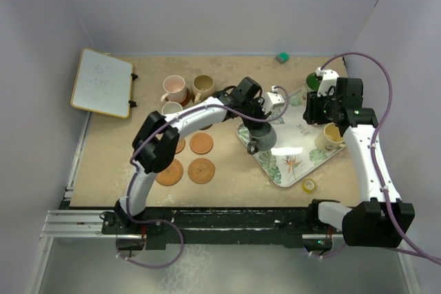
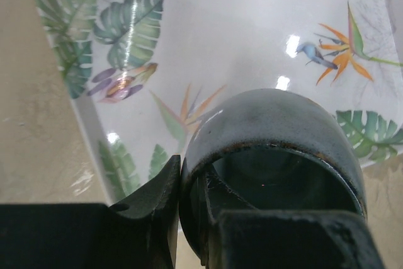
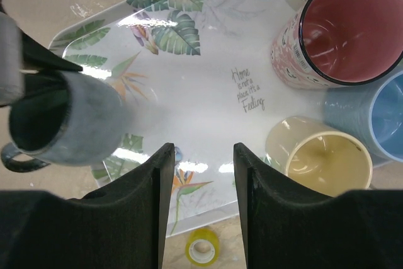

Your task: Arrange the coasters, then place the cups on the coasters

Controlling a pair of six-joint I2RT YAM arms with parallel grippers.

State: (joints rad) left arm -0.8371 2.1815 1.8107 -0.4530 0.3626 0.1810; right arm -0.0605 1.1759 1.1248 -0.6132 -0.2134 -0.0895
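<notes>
left gripper [image 2: 182, 196] pinches one slate mug [image 2: 277, 121]

Table [image 1: 103, 163] with coasters [image 1: 201, 169], mugs [image 1: 174, 88], tray [image 1: 289, 163]

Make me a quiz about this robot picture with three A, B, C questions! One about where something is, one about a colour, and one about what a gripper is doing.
1. Where is the yellow tape roll?
A) stuck on the wall
B) on the table, beside the tray
C) hanging in the air

2. What colour is the mug in the left gripper?
A) pink
B) slate grey
C) green

3. The right gripper is...
A) open and empty
B) shut tight on nothing
C) shut on the tape roll

Answers:
1 B, it lies just off the tray's near rim.
2 B, the fingers pinch a dark slate rim.
3 A, its fingers stand apart above the tray.
</notes>
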